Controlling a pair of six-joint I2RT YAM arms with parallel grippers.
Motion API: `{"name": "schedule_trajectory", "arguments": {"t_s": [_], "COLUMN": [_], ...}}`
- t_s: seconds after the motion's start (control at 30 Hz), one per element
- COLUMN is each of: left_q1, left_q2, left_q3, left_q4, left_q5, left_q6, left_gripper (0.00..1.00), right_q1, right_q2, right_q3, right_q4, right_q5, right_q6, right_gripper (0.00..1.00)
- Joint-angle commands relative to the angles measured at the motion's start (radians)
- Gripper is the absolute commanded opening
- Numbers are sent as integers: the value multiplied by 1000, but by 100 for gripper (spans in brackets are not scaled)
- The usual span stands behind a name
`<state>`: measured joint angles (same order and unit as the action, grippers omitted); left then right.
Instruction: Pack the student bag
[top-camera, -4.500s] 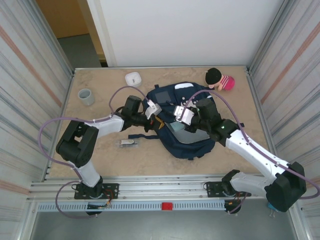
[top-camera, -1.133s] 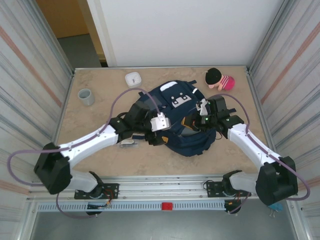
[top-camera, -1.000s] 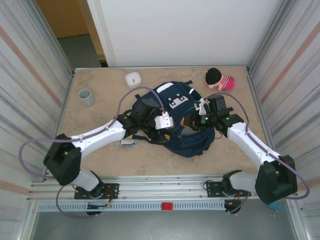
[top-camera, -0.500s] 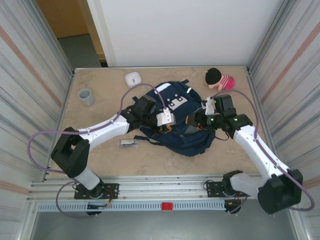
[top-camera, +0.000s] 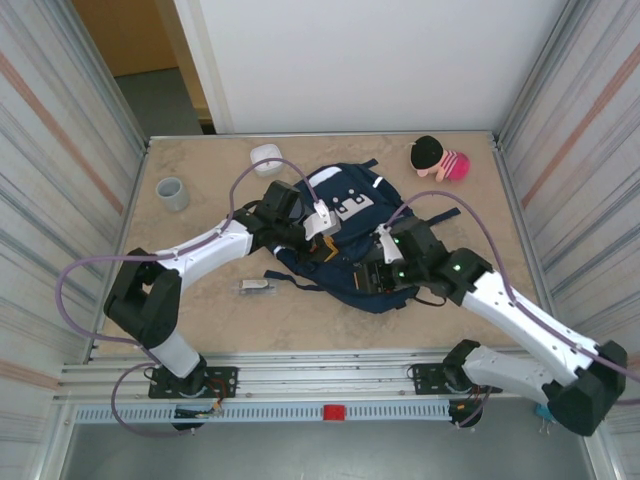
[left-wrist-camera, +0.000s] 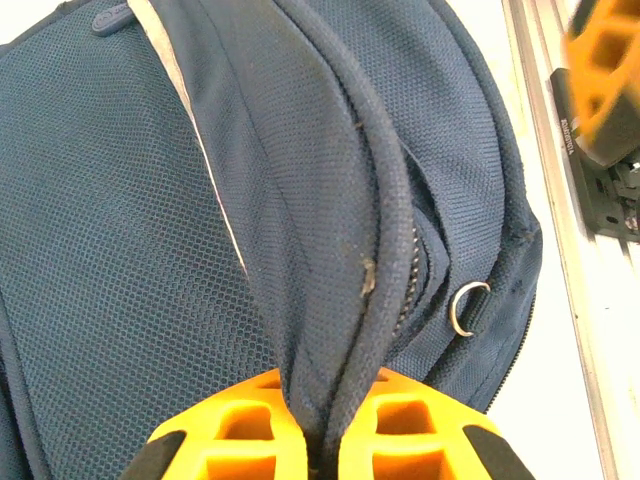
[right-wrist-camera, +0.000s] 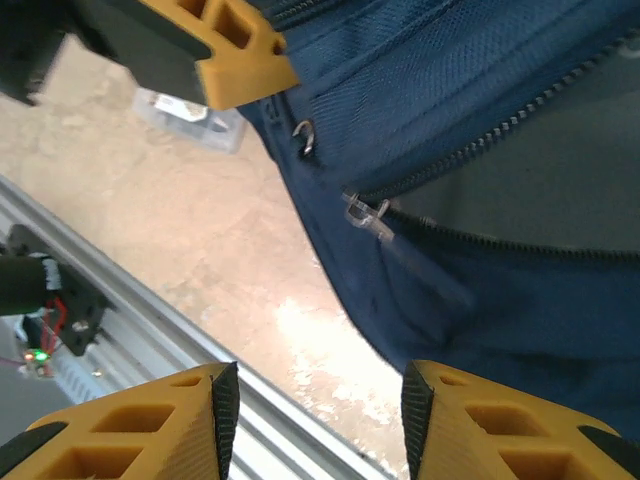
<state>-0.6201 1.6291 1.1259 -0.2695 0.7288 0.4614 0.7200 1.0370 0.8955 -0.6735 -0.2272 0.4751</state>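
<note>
Left gripper (left-wrist-camera: 320, 405): I find it clamped tight on the student bag (left-wrist-camera: 150, 250). Its two orange fingers (left-wrist-camera: 230, 430) pinch a raised fold of navy mesh fabric along a zipper seam. The fold runs up and away from the fingertips. A small metal ring (left-wrist-camera: 468, 305) hangs on the bag's side just right of the clamp. From overhead I see this gripper (top-camera: 318, 232) on the left half of the bag (top-camera: 352, 245), just beside the white buckle patch (top-camera: 350, 205).

Right gripper (right-wrist-camera: 315, 385): the jaws stand well apart and hold nothing. It hovers over the near edge of the bag. Bare tabletop (right-wrist-camera: 200, 250) and a metal rail (right-wrist-camera: 130, 290) lie below its left finger. Ahead of the fingers a zipper line curves across the fabric, with its pull tab (right-wrist-camera: 368, 212) lying loose just beyond the gap. Farther ahead and to the left I see one orange finger (right-wrist-camera: 235, 50) of the left gripper. A small clear case (right-wrist-camera: 185, 110) lies on the table near it. In the overhead view the right gripper (top-camera: 375, 275) sits over the bag's near right part.

The bag lies mid-table, between the two arms. Well beyond the right gripper, by the far edge, lies a black-and-pink plush toy (top-camera: 440, 158). Out past the left arm stand a grey cup (top-camera: 172, 192) and a small white container (top-camera: 265, 157), both apart from the bag.
</note>
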Motion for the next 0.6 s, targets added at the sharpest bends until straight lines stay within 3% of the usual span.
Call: {"name": "schedule_trajectory", "arguments": {"t_s": [0.0, 0.3, 0.57], "left_q1": [9, 13, 24], "left_q2": [2, -1, 2], "left_q3": [41, 48, 41], "left_q4": [-42, -34, -27], "left_q5": [99, 102, 104], "left_q6": [-55, -48, -48], "left_gripper": [0, 0, 0], "right_q1": [10, 10, -85], "right_q2": [61, 131, 58], "right_q3": [12, 43, 12], "right_q4": [66, 73, 13], "right_q5": [48, 80, -116], "right_q6": [-51, -87, -55], "right_gripper": [47, 45, 51]}}
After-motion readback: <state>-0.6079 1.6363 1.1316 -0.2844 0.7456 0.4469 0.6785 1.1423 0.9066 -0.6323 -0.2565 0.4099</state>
